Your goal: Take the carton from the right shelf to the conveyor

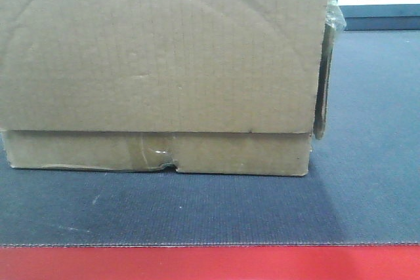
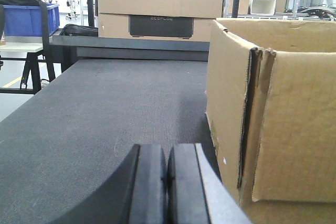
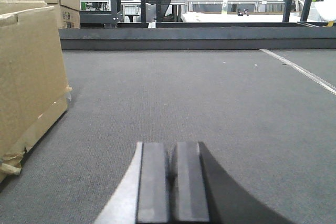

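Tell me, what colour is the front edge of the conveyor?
Bright red, on the conveyor front edge; the exterior front-facing view shows it best.

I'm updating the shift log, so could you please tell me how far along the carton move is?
It looks essentially done. The carton sits flat on the conveyor, behind its red edge. Nothing is in hand: the left pincer is shut and empty beside the carton, and the right pincer is shut and empty on the other side, apart from it. What seems left is only drawing the arms back.
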You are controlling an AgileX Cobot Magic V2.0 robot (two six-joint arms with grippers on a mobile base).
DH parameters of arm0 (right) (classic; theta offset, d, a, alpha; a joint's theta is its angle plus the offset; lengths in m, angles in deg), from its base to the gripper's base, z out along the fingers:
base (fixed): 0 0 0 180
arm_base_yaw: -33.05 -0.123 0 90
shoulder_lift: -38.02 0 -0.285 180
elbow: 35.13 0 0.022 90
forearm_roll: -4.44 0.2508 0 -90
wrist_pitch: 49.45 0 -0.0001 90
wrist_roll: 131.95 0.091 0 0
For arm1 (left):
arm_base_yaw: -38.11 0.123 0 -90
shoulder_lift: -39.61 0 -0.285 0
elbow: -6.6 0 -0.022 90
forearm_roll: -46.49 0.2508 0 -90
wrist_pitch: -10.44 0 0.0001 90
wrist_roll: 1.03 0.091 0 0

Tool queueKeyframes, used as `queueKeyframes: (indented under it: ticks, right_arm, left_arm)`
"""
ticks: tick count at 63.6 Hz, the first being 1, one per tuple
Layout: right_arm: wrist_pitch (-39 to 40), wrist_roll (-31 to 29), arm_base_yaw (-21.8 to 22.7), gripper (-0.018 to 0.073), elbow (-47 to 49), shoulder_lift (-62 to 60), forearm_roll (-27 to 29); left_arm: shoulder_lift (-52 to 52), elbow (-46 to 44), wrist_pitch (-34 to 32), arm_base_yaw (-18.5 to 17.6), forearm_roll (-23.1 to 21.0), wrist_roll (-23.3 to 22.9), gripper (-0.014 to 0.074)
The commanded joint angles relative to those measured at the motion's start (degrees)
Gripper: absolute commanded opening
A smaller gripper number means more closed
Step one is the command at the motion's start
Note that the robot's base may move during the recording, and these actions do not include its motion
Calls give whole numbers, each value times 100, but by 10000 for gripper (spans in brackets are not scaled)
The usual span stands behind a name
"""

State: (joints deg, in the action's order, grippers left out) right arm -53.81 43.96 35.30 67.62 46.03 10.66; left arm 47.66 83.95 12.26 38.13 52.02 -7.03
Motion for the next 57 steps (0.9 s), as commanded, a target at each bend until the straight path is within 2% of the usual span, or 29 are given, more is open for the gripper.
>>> queueKeyframes:
  ticks: [1,57]
  right_arm:
    - [94,-52,34,-69,3,-22,6]
    - [94,-52,34,-69,3,-22,6]
  left_arm:
    - [-26,-14,-109,28,-9,20,-5]
    - [-26,-14,-109,28,-9,20,-5]
